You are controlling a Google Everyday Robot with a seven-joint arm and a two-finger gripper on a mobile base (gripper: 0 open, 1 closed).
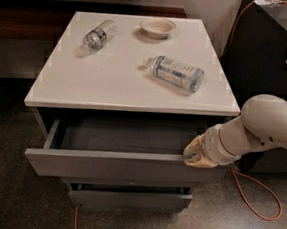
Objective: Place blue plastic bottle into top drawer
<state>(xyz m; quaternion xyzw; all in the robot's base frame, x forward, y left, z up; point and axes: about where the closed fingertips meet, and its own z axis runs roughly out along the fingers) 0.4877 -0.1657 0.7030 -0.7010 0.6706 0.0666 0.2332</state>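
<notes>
The blue plastic bottle [178, 73] lies on its side on the white cabinet top [111, 83], right of the middle, white cap toward the left. The top drawer [119, 164] stands pulled out, its grey inside showing. My gripper [196, 154] is at the right end of the drawer's front, against its top edge, with the white arm [257, 129] reaching in from the right. The gripper is well below and in front of the bottle.
A slimmer clear bottle [98, 34] lies at the back left of the top. A small cream bowl [157, 27] sits at the back. A lower drawer [128, 198] is slightly out. A dark cabinet [274, 57] stands at the right, with an orange cable [256, 196] on the floor.
</notes>
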